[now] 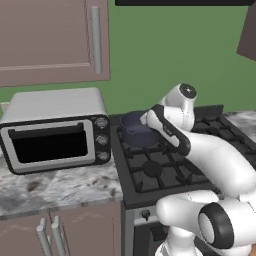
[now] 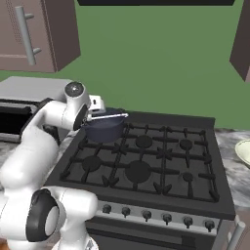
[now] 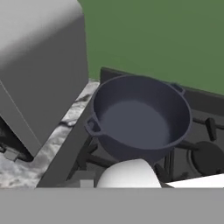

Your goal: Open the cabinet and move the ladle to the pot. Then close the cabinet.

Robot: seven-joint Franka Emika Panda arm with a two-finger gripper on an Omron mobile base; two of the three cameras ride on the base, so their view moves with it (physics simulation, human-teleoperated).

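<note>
On the stove's back left burner sits the dark blue-grey pot (image 1: 134, 131) (image 2: 105, 130) (image 3: 140, 118), with nothing inside it. My gripper (image 2: 92, 116) hangs at the pot's left rim, shut on the ladle (image 2: 111, 116). The ladle's thin silvery handle reaches level past the near side of the pot. In the hand view the pale scoop of the ladle (image 3: 129, 174) lies just before the pot's near rim. The gripper can be seen in the left base view. The mauve-brown cabinet (image 1: 50, 40) (image 2: 29, 34) hangs at the upper left. The door in view looks shut, its grey bar handle (image 1: 96, 40) upright.
A silver toaster oven (image 1: 55, 131) (image 2: 19, 105) (image 3: 39, 65) stands on the marble counter just left of the stove (image 1: 155, 170) (image 2: 146, 161). A pale cream bowl (image 2: 243, 151) sits on the right counter. Another dark cabinet (image 2: 240, 39) hangs at the upper right.
</note>
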